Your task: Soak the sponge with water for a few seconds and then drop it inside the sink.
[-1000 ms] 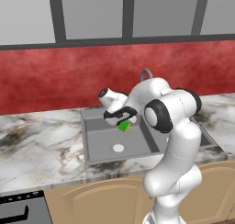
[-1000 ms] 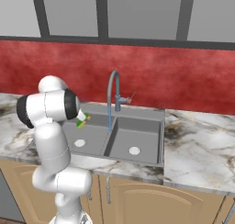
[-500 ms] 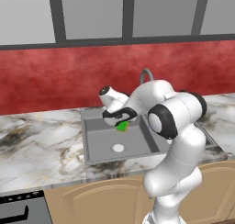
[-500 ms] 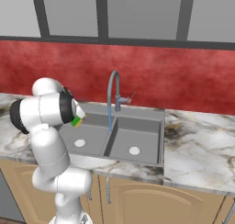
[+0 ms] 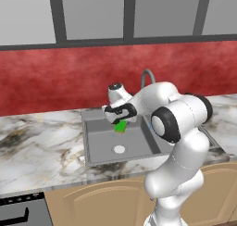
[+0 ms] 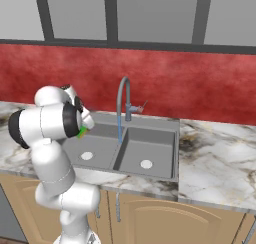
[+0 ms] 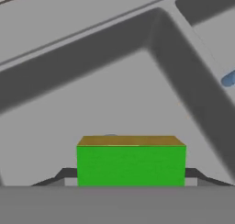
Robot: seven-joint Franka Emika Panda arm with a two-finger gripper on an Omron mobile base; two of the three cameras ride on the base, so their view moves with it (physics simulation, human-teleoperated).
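the gripper [image 5: 121, 122] hangs over the larger left basin of the sink [image 5: 97, 151], well above its floor, with the sponge [image 5: 121, 126] clamped between its fingers. in the hand view the jaws stand about a sponge-length apart, one dark tip at each end of the block, pressed against it.

room around it: the basin's back wall and rim lie just behind the hand in the left base view, the divider between the two basins sits off to the robot's right, and the white drain [image 5: 119, 149] lies on the floor below and a little toward the near rim. the hand view shows bare grey floor past the sponge [image 7: 131, 163], with the corner where two basin walls meet further on — open space on all sides of the block.

the sponge's long axis runs from finger to finger, crosswise in the hand view; a green face fills the near side and the yellow-tan layer shows along its far edge.

the water [image 6: 119, 129] falls as a thin pale-blue stream from the faucet [image 6: 123, 99] — apart from the sponge [image 6: 81, 133], which sits to the left of it in the right base view.
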